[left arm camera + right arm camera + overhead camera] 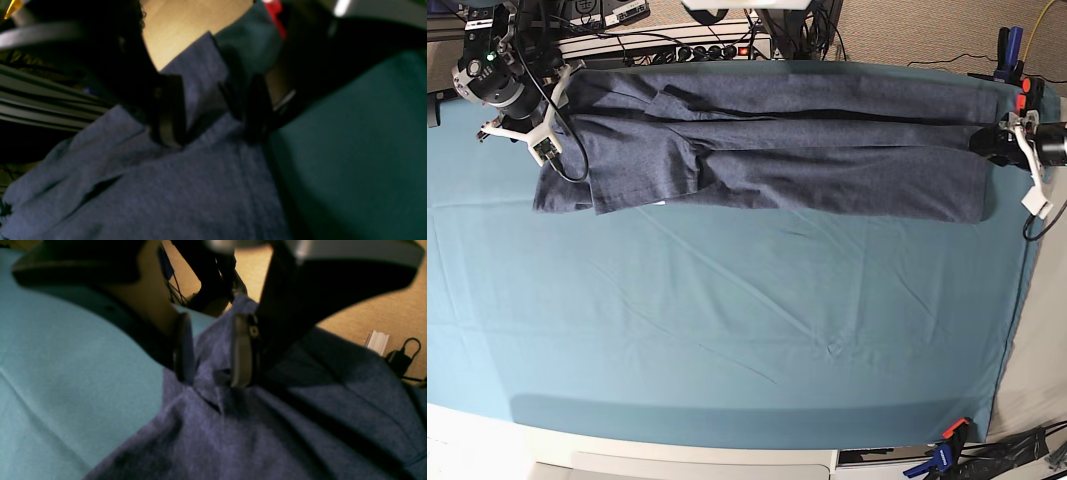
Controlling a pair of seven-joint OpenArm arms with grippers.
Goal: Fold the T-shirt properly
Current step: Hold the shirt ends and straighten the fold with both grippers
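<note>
The blue-grey T-shirt [777,150] lies as a long band along the far edge of the teal table cloth [727,330], with creases running along it. My right gripper [213,353] stands over the shirt's left end [545,140], jaws open, a raised ridge of fabric [213,340] loose between the pads. At the shirt's right end [992,140], my left gripper [213,113] has its jaws part open. A strip of the T-shirt [203,80] runs between the fingers without touching either pad.
A power strip and cables [677,45] run behind the far table edge. A red clamp [1024,85] sits at the far right corner, and an orange and a blue clamp [947,450] at the near right. A black adapter [400,356] lies on the floor.
</note>
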